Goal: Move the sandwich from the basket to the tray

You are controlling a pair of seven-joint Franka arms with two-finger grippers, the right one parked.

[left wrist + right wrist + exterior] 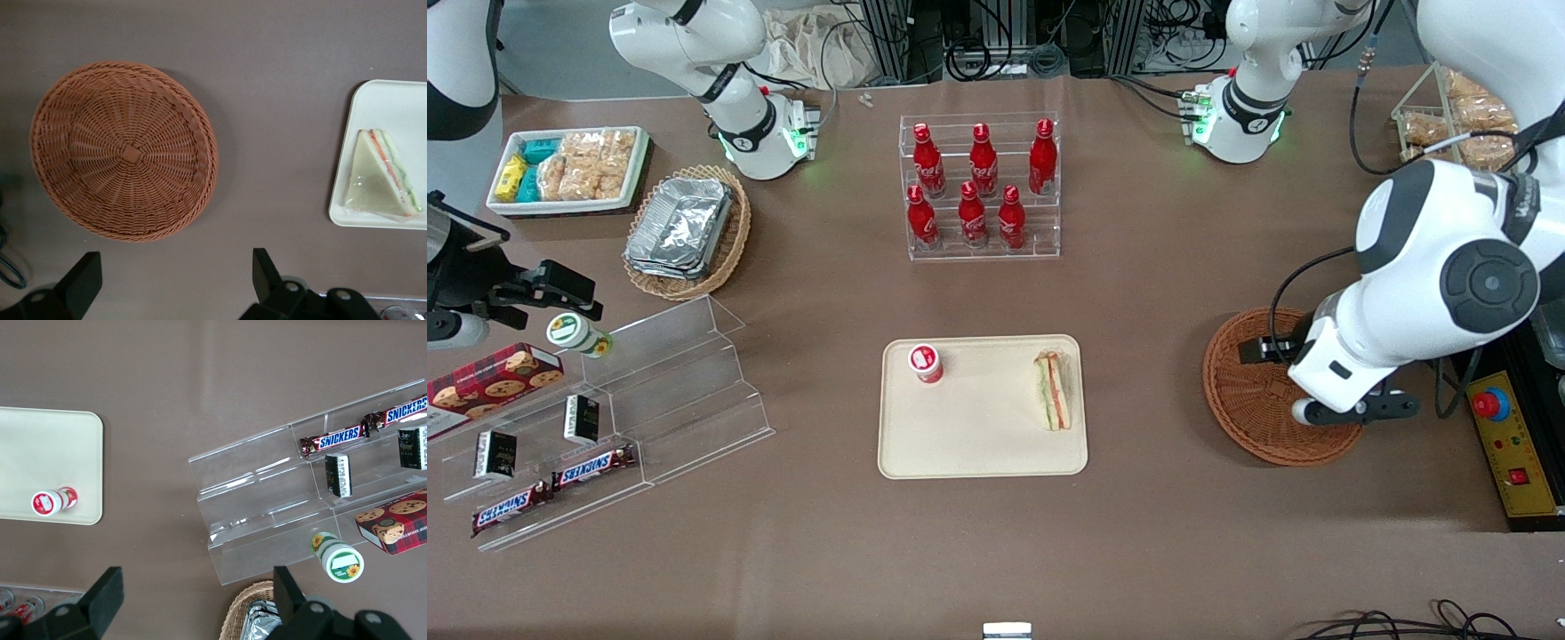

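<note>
left wrist view shows the gripper [177, 283] spread wide and empty above the bare basket [124, 149]. the sandwich [380, 177] lies flat on the tray [390, 100], film-wrapped: probably light, soft, slippery; best pinched gently across the bread faces.

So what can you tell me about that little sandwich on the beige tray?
The sandwich is a triangular wedge of pale bread, seemingly in clear wrap, with orange, red and green filling along one edge. It lies flat on the tray, near the end toward the working arm, apart from the small red-and-white cup. Nothing grips it: the open gripper hangs above the empty basket.
</note>
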